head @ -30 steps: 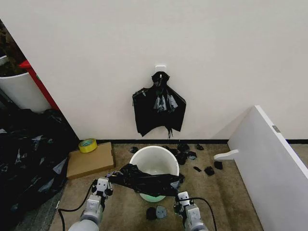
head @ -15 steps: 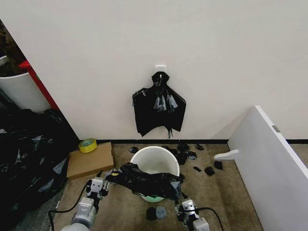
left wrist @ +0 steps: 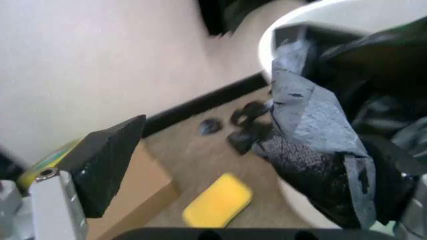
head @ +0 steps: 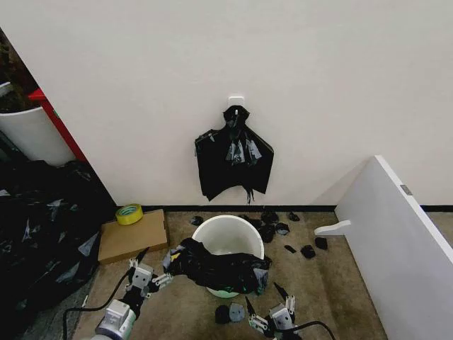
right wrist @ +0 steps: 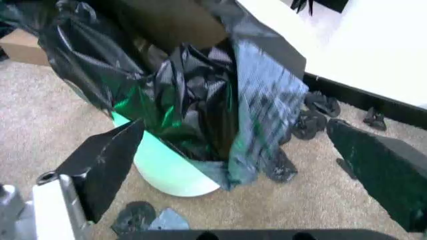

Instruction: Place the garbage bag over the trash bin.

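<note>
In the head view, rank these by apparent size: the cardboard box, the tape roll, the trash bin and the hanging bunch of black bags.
1. Hanging bunch of bags, largest.
2. Trash bin.
3. Cardboard box.
4. Tape roll, smallest.

Both your arms sit low, grippers spread.
Your silver left gripper (head: 151, 268) and silver right gripper (head: 269, 307) gape, holding nothing.
</note>
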Robot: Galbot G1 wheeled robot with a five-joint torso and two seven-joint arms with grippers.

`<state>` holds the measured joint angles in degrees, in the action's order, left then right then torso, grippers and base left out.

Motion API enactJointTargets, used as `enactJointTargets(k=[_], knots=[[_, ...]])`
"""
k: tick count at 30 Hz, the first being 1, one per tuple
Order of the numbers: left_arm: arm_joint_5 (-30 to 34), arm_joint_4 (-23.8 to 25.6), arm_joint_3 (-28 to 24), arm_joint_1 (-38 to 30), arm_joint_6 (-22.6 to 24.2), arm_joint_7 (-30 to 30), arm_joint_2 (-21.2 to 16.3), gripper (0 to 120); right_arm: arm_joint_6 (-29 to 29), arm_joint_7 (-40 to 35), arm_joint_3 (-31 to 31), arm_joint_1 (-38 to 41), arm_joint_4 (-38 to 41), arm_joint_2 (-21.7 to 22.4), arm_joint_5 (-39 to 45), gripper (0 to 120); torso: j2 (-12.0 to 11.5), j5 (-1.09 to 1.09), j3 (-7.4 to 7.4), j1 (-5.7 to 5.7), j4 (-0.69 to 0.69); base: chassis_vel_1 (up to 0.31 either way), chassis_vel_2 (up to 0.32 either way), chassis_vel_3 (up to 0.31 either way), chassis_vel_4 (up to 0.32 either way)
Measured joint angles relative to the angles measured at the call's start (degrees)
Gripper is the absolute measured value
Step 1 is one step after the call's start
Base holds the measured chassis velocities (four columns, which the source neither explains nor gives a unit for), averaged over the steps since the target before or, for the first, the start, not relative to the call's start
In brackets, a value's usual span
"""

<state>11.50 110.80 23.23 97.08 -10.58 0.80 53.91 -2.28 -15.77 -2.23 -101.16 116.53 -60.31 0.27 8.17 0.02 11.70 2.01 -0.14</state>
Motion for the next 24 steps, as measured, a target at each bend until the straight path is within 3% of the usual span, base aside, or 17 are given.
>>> enactJointTargets(k=[4, 9, 12, 16, 17, 21, 24], knots=[[-0.4, -1.2, 0.2, 0.0, -3.5, -2.6, -0.4, 97, 0.0, -0.1, 0.0, 0.0, 0.3, -0.3, -0.3, 100, 0.0, -0.01, 0.00, 0.00, -0.01, 0.000, 0.000, 0.000, 0.000], [-0.5, -1.2, 0.4, 0.6, -5.2, -1.9, -0.5, 95, 0.0, -0.3, 0.0, -0.1, 0.3, -0.6, -0.6, 100, 0.0, -0.03, 0.00, 0.00, -0.01, 0.000, 0.000, 0.000, 0.000], [3.4, -0.8, 0.9, 1.4, -7.5, -2.7, -0.6, 96, -0.3, -0.3, 0.0, -0.2, 0.3, -0.9, -1.0, 100, 0.0, -0.05, 0.00, 0.00, 0.00, 0.000, 0.000, 0.000, 0.000], [12.0, -2.1, 1.3, 1.7, -14.2, -11.3, -1.3, 99, -0.3, -0.4, 0.0, -0.2, 0.4, -1.2, -1.6, 100, 0.0, -0.04, 0.00, 0.00, -0.01, 0.000, 0.000, 0.000, 0.000], [12.0, -2.1, 1.3, 1.7, -14.2, -11.3, -1.3, 99, -0.3, -0.4, 0.0, -0.2, 0.4, -1.2, -1.6, 100, 0.0, -0.04, 0.00, 0.00, -0.01, 0.000, 0.000, 0.000, 0.000], [16.7, -6.8, 1.3, 0.5, -20.6, -21.1, -1.0, 100, -0.7, -0.4, 0.0, -0.5, 0.4, -1.4, -1.8, 100, 0.0, -0.01, 0.00, 0.00, 0.03, 0.000, 0.000, 0.000, 0.000], [18.3, -8.9, 1.3, -0.4, -22.8, -23.7, -0.9, 100, -1.1, -0.4, 0.0, -0.5, 0.4, -1.4, -1.8, 100, 0.0, -0.01, 0.00, 0.00, 0.02, 0.000, 0.000, 0.000, 0.000]])
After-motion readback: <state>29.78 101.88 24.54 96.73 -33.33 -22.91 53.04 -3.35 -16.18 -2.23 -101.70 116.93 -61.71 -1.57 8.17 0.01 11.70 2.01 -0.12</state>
